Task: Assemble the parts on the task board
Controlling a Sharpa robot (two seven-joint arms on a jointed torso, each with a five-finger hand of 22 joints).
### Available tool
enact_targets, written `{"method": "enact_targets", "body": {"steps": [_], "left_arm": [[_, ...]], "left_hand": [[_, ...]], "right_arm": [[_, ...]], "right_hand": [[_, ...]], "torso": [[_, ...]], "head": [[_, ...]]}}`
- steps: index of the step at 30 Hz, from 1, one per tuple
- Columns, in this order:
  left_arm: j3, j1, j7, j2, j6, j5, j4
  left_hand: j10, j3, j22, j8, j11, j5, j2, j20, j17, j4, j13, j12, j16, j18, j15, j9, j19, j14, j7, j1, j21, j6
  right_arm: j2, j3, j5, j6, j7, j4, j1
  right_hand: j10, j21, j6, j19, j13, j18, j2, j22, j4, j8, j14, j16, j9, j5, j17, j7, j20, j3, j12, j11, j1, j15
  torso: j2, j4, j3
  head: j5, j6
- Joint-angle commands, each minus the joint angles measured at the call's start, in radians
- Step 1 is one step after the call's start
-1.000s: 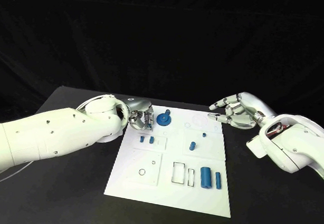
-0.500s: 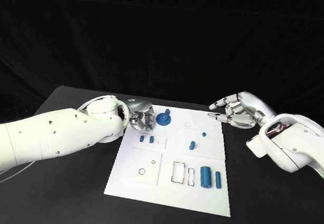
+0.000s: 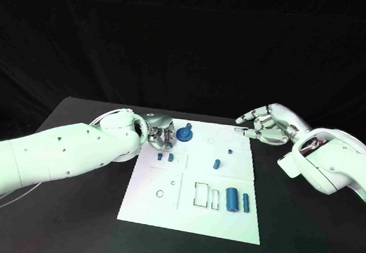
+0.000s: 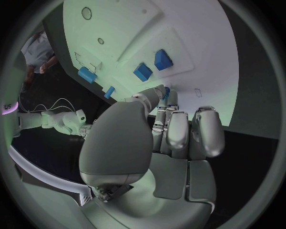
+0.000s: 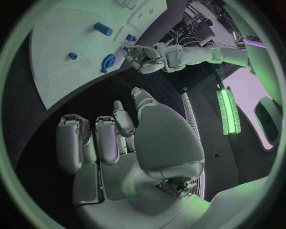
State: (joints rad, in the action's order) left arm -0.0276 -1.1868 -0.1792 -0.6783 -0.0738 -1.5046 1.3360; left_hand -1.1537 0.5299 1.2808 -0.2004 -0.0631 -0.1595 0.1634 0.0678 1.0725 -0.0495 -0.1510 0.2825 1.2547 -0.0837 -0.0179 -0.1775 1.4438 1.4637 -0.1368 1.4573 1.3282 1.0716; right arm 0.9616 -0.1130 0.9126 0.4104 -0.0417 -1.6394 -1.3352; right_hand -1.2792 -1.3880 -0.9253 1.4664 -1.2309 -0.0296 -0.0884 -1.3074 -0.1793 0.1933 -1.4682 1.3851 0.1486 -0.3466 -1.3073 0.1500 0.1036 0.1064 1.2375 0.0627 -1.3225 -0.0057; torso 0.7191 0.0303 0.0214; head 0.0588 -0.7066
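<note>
Task board (image 3: 191, 205) parts: left robot hand (image 3: 160, 135) touches round part (image 3: 185, 134), grip unclear; right robot hand (image 3: 268, 125) spread, empty.

Left hand (image 3: 160, 135) at blue round part (image 3: 184, 135) on task board's (image 3: 192, 214) far left corner, right hand (image 3: 268, 125) hovering with nothing in it beyond far right corner, black worktop (image 3: 312, 233).

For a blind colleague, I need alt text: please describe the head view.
A white task board lies on a black table, with small blue parts on it. The left hand is at a round blue part near the board's far left; the right hand hovers empty by the far right corner.
</note>
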Motion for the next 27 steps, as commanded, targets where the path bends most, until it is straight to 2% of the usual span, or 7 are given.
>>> {"method": "enact_targets", "body": {"steps": [1, 11, 27], "left_arm": [[0.0, 0.001, -0.001, 0.005, 0.027, -0.004, 0.0], [0.002, 0.001, -0.004, 0.008, 0.033, -0.008, -0.009], [0.004, 0.001, -0.006, 0.009, 0.046, -0.009, -0.012]], "left_hand": [[-0.01, 0.002, 0.001, 0.004, 0.0, 0.005, 0.0, -0.001, -0.001, 0.005, 0.001, -0.003, 0.006, 0.013, -0.001, -0.001, 0.001, 0.011, 0.0, -0.008, 0.005, 0.008], [-0.011, 0.0, 0.001, 0.007, 0.0, 0.008, 0.002, -0.001, -0.002, 0.005, 0.001, -0.009, 0.006, 0.013, -0.001, 0.0, 0.0, 0.01, 0.0, -0.013, 0.005, 0.008], [-0.016, -0.014, 0.0, 0.017, 0.001, 0.011, 0.011, 0.0, -0.005, 0.004, 0.002, -0.022, 0.008, 0.013, -0.001, 0.002, -0.002, 0.01, 0.003, -0.03, 0.003, 0.008]], "right_arm": [[-0.001, 0.0, 0.005, -0.003, -0.007, -0.001, 0.001], [-0.002, 0.0, 0.006, -0.004, -0.008, -0.001, 0.001], [0.001, 0.0, 0.007, -0.003, -0.007, -0.002, 0.001]], "right_hand": [[0.002, 0.004, 0.003, 0.009, -0.001, -0.015, 0.004, -0.142, -0.006, 0.005, -0.047, -0.005, -0.001, -0.003, -0.045, 0.0, -0.01, 0.001, 0.0, 0.002, 0.003, -0.007], [0.002, 0.004, 0.003, 0.009, -0.001, -0.015, 0.004, -0.142, -0.006, 0.005, -0.047, -0.005, -0.001, -0.003, -0.045, 0.0, -0.01, 0.001, 0.0, 0.002, 0.003, -0.007], [0.002, 0.004, 0.003, 0.009, -0.001, -0.015, 0.004, -0.142, -0.006, 0.005, -0.047, -0.005, -0.001, -0.003, -0.045, 0.0, -0.01, 0.001, 0.0, 0.002, 0.003, -0.007]], "torso": [[0.0, 0.0012, -0.0005], [0.0, 0.0006, -0.0004], [-0.001, 0.0013, 0.0004]], "head": [[-0.001, -0.002], [0.002, -0.002], [0.0, -0.006]]}}
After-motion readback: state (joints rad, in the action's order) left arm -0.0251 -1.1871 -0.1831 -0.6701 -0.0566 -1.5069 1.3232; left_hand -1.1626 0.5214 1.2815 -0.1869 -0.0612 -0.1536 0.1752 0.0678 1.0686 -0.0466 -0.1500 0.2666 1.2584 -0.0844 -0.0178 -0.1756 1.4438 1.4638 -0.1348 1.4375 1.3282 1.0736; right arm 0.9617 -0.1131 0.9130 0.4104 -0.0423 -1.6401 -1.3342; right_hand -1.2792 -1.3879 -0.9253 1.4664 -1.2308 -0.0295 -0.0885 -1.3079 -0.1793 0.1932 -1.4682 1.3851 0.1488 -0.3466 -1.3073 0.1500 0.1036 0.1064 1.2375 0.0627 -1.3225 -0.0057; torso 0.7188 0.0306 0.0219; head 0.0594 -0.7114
